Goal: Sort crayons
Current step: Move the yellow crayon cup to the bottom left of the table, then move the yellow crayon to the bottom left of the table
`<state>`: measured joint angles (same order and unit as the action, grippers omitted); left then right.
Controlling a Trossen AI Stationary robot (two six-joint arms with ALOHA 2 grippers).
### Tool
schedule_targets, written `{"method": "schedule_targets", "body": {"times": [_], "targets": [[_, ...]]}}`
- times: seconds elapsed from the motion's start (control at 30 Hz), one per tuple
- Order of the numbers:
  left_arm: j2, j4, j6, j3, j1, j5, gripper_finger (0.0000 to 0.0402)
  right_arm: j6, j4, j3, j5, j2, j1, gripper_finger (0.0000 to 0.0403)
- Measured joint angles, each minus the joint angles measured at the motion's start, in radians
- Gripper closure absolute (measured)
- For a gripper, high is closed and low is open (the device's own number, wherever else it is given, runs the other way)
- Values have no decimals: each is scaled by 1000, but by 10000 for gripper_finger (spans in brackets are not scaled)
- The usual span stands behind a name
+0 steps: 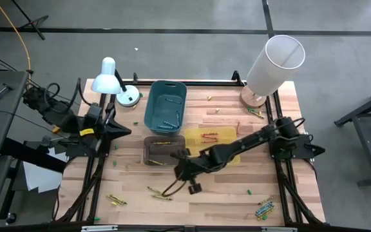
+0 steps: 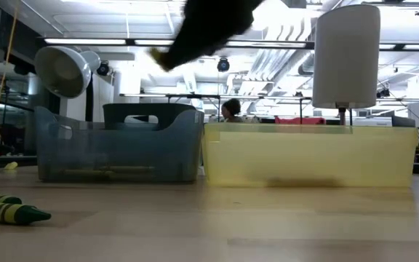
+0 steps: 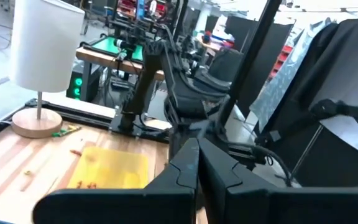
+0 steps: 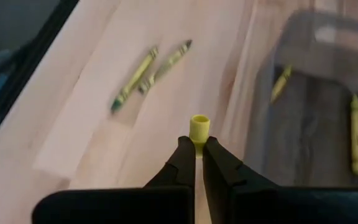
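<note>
My right gripper [image 1: 178, 173] hangs over the middle of the table's near half, shut on a yellow crayon [image 4: 199, 126]. Two yellow-green crayons [image 4: 148, 71] lie on the wood in front of it. A dark bin [image 1: 163, 149] holds yellow crayons [image 4: 355, 134]. Behind it stands a blue bin [image 1: 165, 106], and beside it a yellow bin [image 1: 211, 138] with red crayons. Loose crayons lie near the front left [image 1: 116, 200], front right [image 1: 265, 207] and far right [image 1: 256, 113]. My left gripper [image 3: 197, 155] waits shut and empty at the table's left edge. My right gripper pinches the yellow crayon between its two fingertips. The crayon's flat end [image 4: 199, 122] sticks out just past the tips. The fingers slant down from the table's right side. The crayon is lifted clear of the table.
A white desk lamp [image 1: 111, 77] stands at the far left and a tall white cylinder lamp [image 1: 272, 64] at the far right. Small green bits dot the wood. In the low view two crayons [image 2: 9, 212] lie at the near left, in front of the bins.
</note>
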<state>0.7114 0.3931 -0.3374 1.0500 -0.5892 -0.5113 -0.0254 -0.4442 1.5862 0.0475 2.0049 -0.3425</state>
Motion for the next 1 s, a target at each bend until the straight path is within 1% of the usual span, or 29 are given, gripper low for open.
{"method": "schedule_targets", "body": {"times": [0.1, 0.2, 0.27, 0.4, 0.47, 0.53, 0.67, 0.8, 1.0], "targets": [[0, -2, 1, 0, 0, 0, 401, 7, 1, 109, -4, 83, -5, 402], [0, -1, 2, 0, 0, 2, 401, 55, -8, 235, -24, 189, -6, 403], [0, -1, 2, 0, 0, 4, 401, 87, -39, 318, -72, 259, -1, 401], [0, -2, 1, 0, 0, 4, 401, 166, -51, 439, -225, 374, 8, 401], [-2, -2, 1, 0, 0, 5, 401, 190, -53, 473, -255, 416, 8, 401], [-4, -3, 1, 0, 0, 5, 401, 212, -55, 496, -249, 443, 7, 401], [-5, -2, 0, 0, 0, 32, 401, 236, -54, 502, -205, 444, 6, 402], [-7, -3, 0, 0, -1, 55, 401, 218, -97, 502, -157, 408, 15, 402], [-10, 7, 0, 0, -1, 56, 401, 156, -219, 503, -154, 348, 33, 402]]}}
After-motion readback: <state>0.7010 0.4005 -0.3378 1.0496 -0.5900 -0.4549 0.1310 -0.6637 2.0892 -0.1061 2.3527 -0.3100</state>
